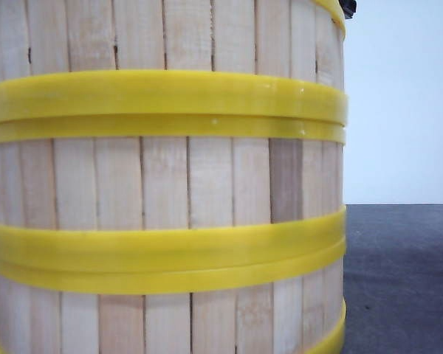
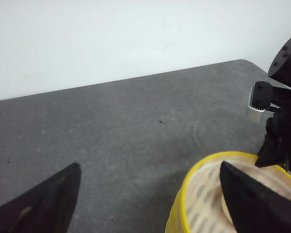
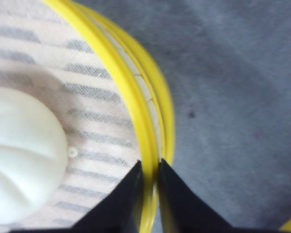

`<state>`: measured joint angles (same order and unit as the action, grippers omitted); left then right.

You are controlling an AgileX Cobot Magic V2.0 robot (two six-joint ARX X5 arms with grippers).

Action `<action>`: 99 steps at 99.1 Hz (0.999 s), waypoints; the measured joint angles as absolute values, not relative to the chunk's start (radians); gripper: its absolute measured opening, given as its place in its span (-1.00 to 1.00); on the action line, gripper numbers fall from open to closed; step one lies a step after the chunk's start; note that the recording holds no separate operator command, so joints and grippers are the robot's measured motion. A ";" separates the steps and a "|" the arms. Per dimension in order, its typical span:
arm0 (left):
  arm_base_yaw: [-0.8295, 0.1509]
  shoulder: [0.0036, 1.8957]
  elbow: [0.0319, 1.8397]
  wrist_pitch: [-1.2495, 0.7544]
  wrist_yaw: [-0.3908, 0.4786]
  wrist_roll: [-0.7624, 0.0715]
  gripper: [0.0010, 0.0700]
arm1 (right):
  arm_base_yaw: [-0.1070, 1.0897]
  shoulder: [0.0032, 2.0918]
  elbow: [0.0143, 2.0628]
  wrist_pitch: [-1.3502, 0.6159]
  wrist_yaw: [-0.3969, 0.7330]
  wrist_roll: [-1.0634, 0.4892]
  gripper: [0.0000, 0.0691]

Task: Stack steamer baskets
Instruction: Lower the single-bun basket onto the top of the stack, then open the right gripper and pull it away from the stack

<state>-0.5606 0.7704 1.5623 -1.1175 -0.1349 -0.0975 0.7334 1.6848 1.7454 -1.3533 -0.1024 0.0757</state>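
Observation:
Steamer baskets stand stacked right in front of the front camera: a top basket (image 1: 162, 37), a middle one (image 1: 162, 181) and a bottom one (image 1: 162, 324), with pale slats and yellow rims. My right gripper (image 3: 149, 162) is shut on the yellow rim (image 3: 117, 73) of the top basket, one finger inside and one outside. A white bun (image 3: 24, 150) lies on the striped liner inside. My left gripper (image 2: 150, 167) is open and holds nothing; one fingertip (image 2: 242, 194) hangs over the basket (image 2: 203, 194), the other over bare table.
The stack stands on a grey table (image 2: 111, 121) with a white wall behind it. The table's rounded far corner (image 2: 247, 62) shows in the left wrist view. The black right arm (image 2: 283, 126) reaches down at the basket's far side. The stack blocks most of the front view.

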 joint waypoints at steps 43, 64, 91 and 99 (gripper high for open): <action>-0.561 0.770 1.562 -1.111 -0.135 -0.097 0.55 | 0.683 1.685 1.745 -1.354 -0.047 0.059 -0.92; -0.561 0.770 1.562 -1.111 -0.135 -0.097 0.55 | 0.672 1.686 1.745 -1.354 -0.082 0.059 -0.92; -0.561 0.770 1.562 -1.111 -0.135 -0.097 0.55 | 0.676 1.691 1.745 -1.354 -0.146 0.048 -0.92; -0.561 0.770 1.562 -1.111 -0.135 -0.097 0.55 | 0.675 1.691 1.745 -1.354 -0.144 0.048 -0.92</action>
<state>-0.5606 0.7704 1.5623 -1.1114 -0.1349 -0.0975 0.6754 1.6913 1.7454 -1.3537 -0.1436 0.0483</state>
